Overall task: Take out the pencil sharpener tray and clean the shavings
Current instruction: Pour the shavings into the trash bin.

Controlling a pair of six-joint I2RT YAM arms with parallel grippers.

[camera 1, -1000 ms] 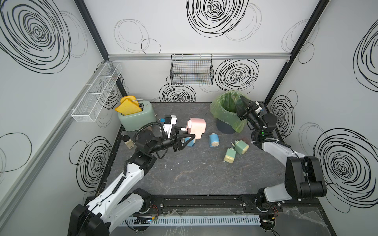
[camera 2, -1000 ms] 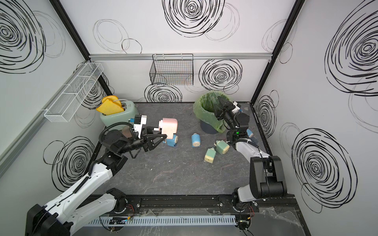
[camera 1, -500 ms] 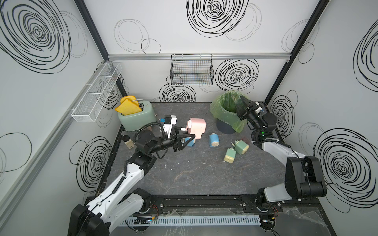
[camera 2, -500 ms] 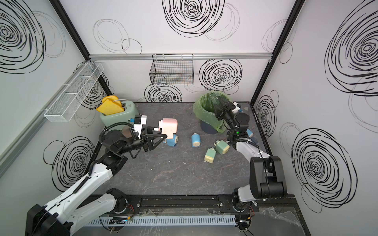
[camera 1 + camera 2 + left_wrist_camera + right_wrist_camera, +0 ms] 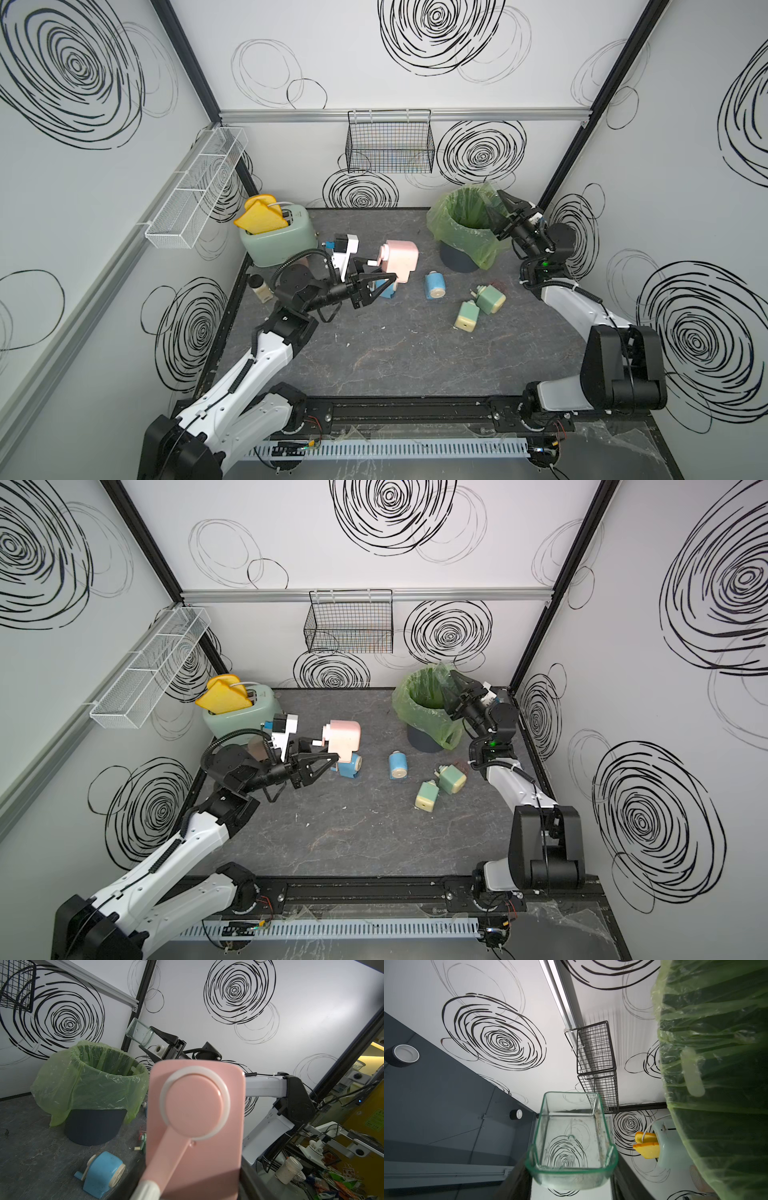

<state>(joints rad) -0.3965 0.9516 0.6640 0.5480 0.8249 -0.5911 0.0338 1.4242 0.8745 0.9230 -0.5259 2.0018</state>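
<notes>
Right gripper (image 5: 496, 214) clamps the clear rectangular tray (image 5: 571, 1142), tilted above the green film-lined bin (image 5: 469, 245); fine tan shavings (image 5: 601, 1140) cling inside. Left gripper (image 5: 388, 284) clamps the smooth pink sharpener (image 5: 401, 257)

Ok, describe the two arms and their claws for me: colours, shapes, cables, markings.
The left arm and right arm have white shells and black joints. The left claw and right claw are black, each with two tapering wedge prongs. A black ribbed cable loops over the left wrist; a green light glows on the right arm.
</notes>
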